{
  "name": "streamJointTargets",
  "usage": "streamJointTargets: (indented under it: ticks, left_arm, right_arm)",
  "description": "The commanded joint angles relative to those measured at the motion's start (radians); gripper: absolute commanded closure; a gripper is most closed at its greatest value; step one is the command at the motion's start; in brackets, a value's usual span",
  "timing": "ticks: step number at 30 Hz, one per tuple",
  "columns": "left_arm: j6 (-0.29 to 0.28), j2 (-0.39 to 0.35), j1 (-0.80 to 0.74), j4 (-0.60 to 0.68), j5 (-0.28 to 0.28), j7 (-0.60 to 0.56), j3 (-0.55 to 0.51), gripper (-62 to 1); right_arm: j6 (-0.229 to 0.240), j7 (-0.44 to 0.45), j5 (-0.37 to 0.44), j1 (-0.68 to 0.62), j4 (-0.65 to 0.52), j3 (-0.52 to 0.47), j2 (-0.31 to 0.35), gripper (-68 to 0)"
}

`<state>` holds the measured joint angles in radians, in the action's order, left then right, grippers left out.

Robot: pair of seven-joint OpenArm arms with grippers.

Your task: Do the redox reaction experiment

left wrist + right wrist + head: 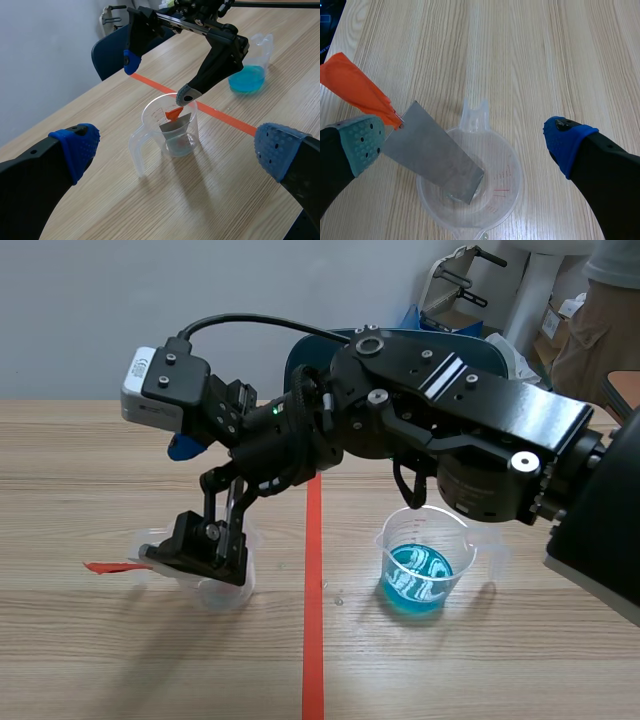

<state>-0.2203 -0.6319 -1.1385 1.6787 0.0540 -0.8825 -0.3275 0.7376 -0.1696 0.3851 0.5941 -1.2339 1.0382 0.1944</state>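
Observation:
A clear plastic beaker [225, 590] [150, 112] [515, 190] stands on the table left of the red tape line. A grey metal strip [435, 152] [175, 127] leans inside it, and its orange tag [355, 87] [173, 112] [100, 567] sticks out over the rim. My right gripper [180, 500] [159, 77] [465, 142] hovers open above this beaker, its grey-green pad [362, 140] right beside the strip's top end. A second beaker [425, 575] [246, 80] holds blue liquid to the right of the line. My left gripper [177, 152] is open, some way back from the clear beaker.
The right arm [450, 430] stretches across the table above the blue beaker. A blue chair [107, 55] stands past the table's far edge. A person [600, 310] stands at the back right, beside boxes.

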Motion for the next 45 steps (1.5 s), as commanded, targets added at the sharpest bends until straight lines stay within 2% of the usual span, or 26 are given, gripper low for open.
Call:
streamJointTargets:
  ticks: [1,37,45]
  left_arm:
    - [-0.002,0.003,-0.008,0.009,0.01,-0.011,0.0,-62.3]
    - [-0.002,0.003,-0.008,0.009,0.01,-0.011,0.0,-62.3]
    - [0.001,0.003,-0.008,0.009,0.01,-0.011,0.0,-62.3]
  right_arm:
    - [0.008,0.019,0.011,0.015,-0.008,-0.005,-0.004,-67.9]
    - [0.008,0.031,0.016,0.015,-0.009,-0.005,0.0,-67.9]
    - [-0.005,0.092,0.097,0.012,-0.023,-0.006,0.044,-67.9]
